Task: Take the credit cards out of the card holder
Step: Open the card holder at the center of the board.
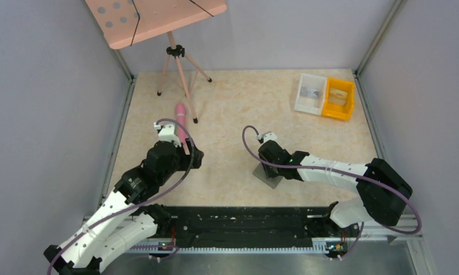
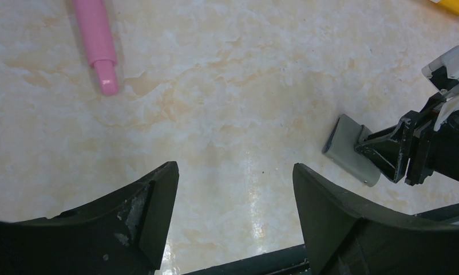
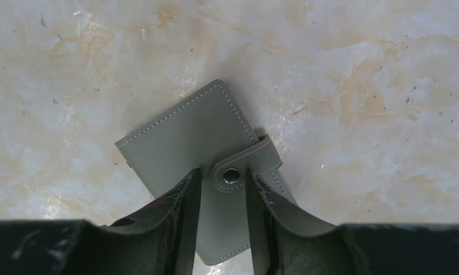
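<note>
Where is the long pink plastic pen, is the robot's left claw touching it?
Apart. The left wrist view shows the long pink plastic pen lying beyond the open left gripper, with bare tabletop between them.

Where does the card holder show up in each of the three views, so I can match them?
Top external: the card holder lies right of centre near the front, partly under the right gripper.
Left wrist: card holder at the right, a grey slab.
Right wrist: card holder in the centre, folded shut.
Shared landmark: the right gripper, its fingers at the holder in every view.
</note>
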Available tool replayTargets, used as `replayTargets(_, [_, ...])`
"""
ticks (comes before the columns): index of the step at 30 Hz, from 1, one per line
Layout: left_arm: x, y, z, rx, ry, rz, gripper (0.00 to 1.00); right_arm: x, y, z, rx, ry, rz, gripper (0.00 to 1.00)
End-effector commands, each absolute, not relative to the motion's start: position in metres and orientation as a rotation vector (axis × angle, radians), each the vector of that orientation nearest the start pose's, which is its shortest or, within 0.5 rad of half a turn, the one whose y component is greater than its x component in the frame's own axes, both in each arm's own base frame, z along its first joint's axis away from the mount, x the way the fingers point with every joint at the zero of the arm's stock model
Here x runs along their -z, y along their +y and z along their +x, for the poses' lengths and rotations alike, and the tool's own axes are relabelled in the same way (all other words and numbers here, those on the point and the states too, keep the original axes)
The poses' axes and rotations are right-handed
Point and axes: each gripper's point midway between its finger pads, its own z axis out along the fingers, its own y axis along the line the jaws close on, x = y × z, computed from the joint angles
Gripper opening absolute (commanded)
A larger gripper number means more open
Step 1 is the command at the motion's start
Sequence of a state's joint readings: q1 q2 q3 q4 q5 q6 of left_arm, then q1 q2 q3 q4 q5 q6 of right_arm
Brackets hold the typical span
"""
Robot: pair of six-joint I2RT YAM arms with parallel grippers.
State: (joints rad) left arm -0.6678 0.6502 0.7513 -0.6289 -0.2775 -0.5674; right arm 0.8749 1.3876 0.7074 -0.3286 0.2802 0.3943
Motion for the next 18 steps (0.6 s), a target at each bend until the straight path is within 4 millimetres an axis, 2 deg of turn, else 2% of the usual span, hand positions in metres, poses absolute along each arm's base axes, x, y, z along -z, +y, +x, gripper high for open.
replayTargets(1, [-0.206, -0.139, 0.213, 0.505, 2.091, -0.079, 0.78, -0.047, 0.216, 0.225, -0.127, 2.441, -0.478, 0.32])
replayTargets(10, [-0.203, -0.140, 0.210, 0.523, 2.097, -0.087, 0.77, -0.057, 0.223, 0.225, -0.196, 2.421, -0.435, 0.00])
replayTargets(18, [-0.191, -0.150, 0.210, 0.568, 2.133, -0.093, 0.76, -0.075, 0.248, 0.224, -0.384, 2.387, -0.349, 0.00])
